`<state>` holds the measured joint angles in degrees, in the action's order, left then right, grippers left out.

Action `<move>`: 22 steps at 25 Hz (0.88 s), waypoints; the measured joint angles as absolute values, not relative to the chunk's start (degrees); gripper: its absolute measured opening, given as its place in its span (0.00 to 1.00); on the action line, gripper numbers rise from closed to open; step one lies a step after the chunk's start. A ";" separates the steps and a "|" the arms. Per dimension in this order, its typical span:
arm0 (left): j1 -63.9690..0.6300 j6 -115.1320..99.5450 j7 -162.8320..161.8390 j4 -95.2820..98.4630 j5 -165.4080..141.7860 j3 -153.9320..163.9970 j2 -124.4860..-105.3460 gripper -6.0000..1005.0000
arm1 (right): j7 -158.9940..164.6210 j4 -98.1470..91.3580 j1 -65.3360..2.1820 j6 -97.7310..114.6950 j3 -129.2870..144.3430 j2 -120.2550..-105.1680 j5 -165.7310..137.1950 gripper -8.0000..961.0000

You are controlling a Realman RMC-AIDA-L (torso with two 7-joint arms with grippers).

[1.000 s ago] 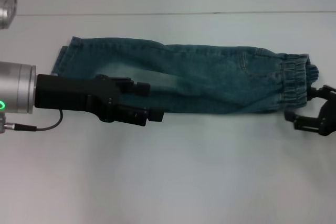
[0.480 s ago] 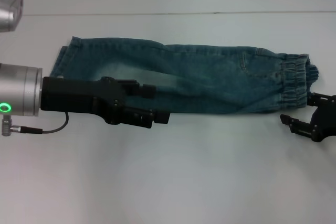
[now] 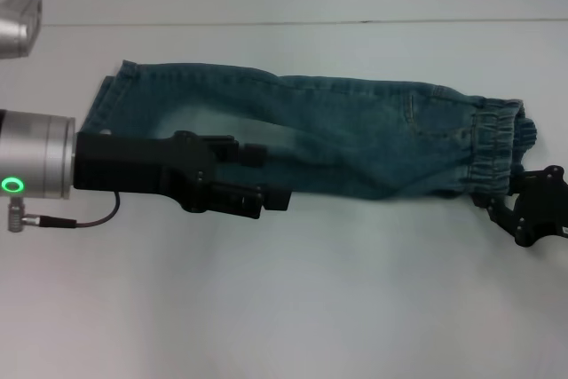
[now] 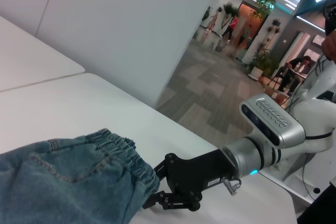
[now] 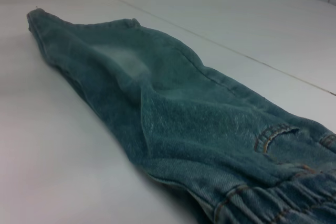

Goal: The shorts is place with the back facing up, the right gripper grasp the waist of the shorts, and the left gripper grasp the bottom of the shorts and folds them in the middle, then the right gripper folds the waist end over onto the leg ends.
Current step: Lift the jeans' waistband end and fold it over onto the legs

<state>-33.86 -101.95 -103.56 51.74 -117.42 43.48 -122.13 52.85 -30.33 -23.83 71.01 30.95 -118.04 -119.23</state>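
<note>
From the head camera I see the blue-green washed denim shorts (image 3: 302, 144) folded lengthwise into a long strip across the white table (image 3: 293, 308), straight hemmed leg ends (image 3: 105, 99) toward my left and the puckered elastic waist (image 3: 499, 148) toward my right. My left hand (image 3: 271, 177), a black two-fingered claw on a silver cylindrical wrist with a green light, lies over the near edge of the strip around its middle; it is spread, not pinching. My right hand (image 3: 499, 197), a black claw, sits at the waist's near corner, touching the cloth.

The left wrist camera shows the right hand (image 4: 155, 184) with its fingers (image 4: 157, 201) closing, the gathered waist (image 4: 128, 156) edge between them.

The right wrist camera shows only the shorts (image 5: 157, 103) stretching away flat on the table (image 5: 63, 171), waist (image 5: 273, 200) nearest.
</note>
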 joint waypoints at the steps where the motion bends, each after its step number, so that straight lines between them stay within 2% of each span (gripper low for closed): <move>1: -33.86 -101.67 -103.41 51.72 -117.41 43.46 -122.34 0.85 | 52.75 -30.31 -23.80 71.04 30.88 -118.04 -119.23 0.28; 7: -34.44 -96.35 -100.85 48.40 -117.02 44.41 -124.00 0.84 | 55.68 -33.71 -22.16 76.41 30.63 -118.31 -119.46 0.15; 11: -36.28 -90.22 -99.29 42.23 -116.34 46.12 -124.03 0.83 | 60.54 -41.16 -19.53 80.82 31.19 -119.99 -119.57 0.07; 17: -40.80 -79.00 -92.17 30.37 -109.89 52.83 -124.58 0.82 | 66.96 -48.30 -17.01 86.78 31.95 -120.25 -119.50 0.06; 19: -42.10 -75.45 -88.73 26.14 -105.23 54.97 -124.66 0.67 | 68.29 -50.20 -16.43 88.63 31.96 -120.29 -119.35 0.06; 22: -42.49 -71.70 -82.92 21.85 -97.23 56.34 -124.65 0.55 | 70.95 -53.56 -15.52 91.96 31.95 -120.31 -119.23 0.06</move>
<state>-42.49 -71.70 -82.92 21.85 -97.23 56.34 -124.65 70.95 -53.56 -15.52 91.96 31.95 -120.31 -119.23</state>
